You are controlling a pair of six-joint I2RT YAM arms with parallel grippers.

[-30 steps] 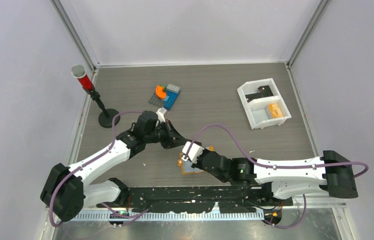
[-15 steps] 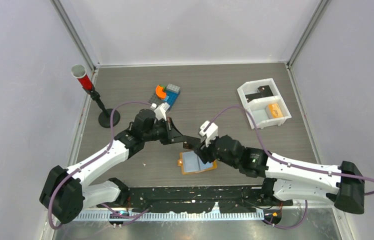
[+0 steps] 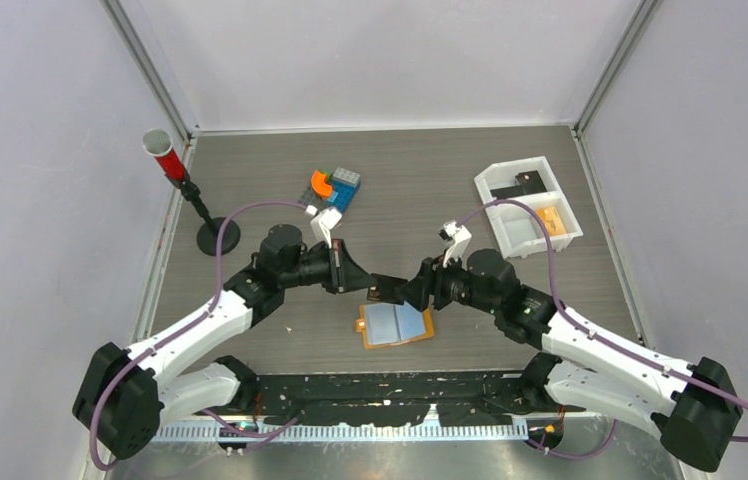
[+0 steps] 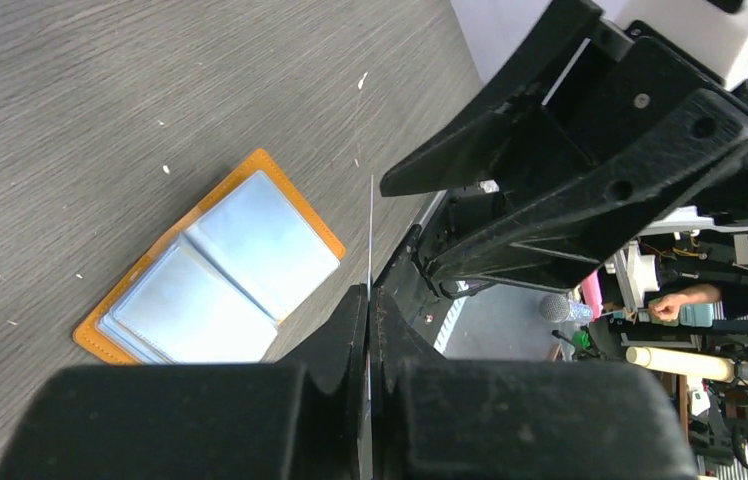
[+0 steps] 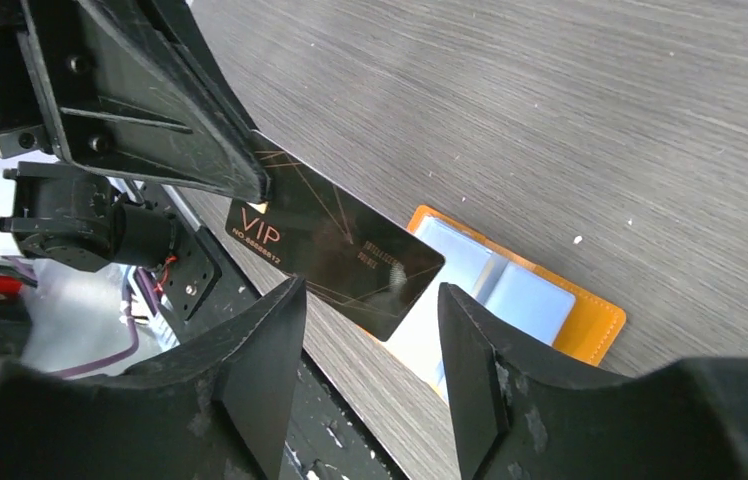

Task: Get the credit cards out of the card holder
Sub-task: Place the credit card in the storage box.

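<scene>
- The left arm is reaching in from the lower left of the top view and the right arm from the lower right. Their claws are meeting nose to nose at the middle of the frame, over the table.
- The white tray is sitting well apart at the upper right. A dark flat thing is lying in its far compartment, too small to tell whether it is a card.
- The card holder is lying open and flat on the table just below the two claws. Its pale blue sleeves are facing up, and no dark card is showing through them.
- The right gripper is standing open. In its wrist view its fingers are spreading to either side of the card's free end and gripping nothing. Whether either one is brushing the card I cannot tell.
- The left gripper is clamping shut on one end of the credit card, and it alone is carrying it above the holder.
- The card's long axis is running left to right in the top view, from the left claw toward the right claw's gap. Both claws are equally near, so the coming move is probably turning on whether the right one closes or backs off.
</scene>
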